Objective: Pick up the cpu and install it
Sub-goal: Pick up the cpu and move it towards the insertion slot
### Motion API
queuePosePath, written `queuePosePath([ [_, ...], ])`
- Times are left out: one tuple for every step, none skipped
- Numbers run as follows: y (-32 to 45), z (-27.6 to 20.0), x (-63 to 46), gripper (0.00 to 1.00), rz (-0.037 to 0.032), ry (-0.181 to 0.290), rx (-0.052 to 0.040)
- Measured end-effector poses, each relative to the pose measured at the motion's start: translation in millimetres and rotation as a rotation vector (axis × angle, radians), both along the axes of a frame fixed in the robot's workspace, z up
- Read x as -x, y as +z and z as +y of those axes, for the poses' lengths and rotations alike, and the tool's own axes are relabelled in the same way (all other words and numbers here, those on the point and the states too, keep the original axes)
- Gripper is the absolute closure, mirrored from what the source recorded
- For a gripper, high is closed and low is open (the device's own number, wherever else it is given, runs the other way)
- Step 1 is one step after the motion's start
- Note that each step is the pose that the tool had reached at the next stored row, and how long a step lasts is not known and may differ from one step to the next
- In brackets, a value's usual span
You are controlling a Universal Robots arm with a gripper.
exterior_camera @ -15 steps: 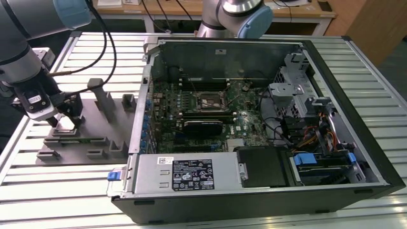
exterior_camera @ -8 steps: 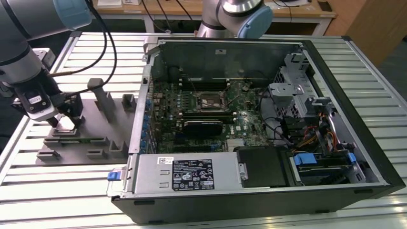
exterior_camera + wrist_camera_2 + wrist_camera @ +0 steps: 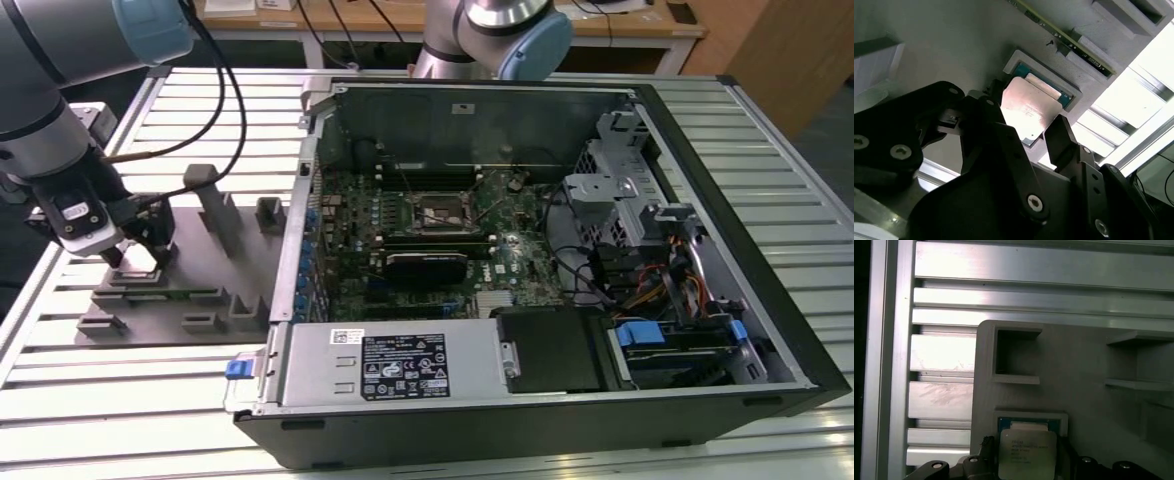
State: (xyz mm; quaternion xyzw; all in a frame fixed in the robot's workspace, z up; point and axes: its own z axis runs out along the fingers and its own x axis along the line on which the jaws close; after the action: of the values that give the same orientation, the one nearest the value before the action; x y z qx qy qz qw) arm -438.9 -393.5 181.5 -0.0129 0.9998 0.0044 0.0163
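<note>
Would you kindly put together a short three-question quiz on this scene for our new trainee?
1. Fill in: in both wrist views the cpu lies in a recess of the grey ___.
2. Choose: in the exterior view the hand is A) on the exterior view's left of the computer case, B) on its right, C) inside it.
3. True or false: the cpu is seated in the socket inside the computer case.
Key: 1 tray; 2 A; 3 false.
</note>
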Motion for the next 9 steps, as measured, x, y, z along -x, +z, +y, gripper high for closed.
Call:
queuePosePath([
  [0.0, 0.0, 0.0, 0.39, 0.0001, 0.000, 0.0001],
  [0.0, 0.0, 0.0, 0.39, 0.0001, 0.000, 0.0000],
  [-0.1, 0.0, 0.0, 0.39, 0.0000, 0.000, 0.0000],
  [-0.2, 0.0, 0.0, 0.39, -0.0001, 0.000, 0.0000],
  [-0.2, 0.0, 0.0, 0.39, 0.0000, 0.000, 0.0000],
  [-0.2, 0.0, 0.0, 0.40, 0.0001, 0.000, 0.0001],
  [-0.2, 0.0, 0.0, 0.45, 0.0001, 0.000, 0.0001],
  [-0.2, 0.0, 0.0, 0.45, 0.0001, 0.000, 0.0000],
  [-0.3, 0.0, 0.0, 0.45, 0.0000, 0.000, 0.0000],
])
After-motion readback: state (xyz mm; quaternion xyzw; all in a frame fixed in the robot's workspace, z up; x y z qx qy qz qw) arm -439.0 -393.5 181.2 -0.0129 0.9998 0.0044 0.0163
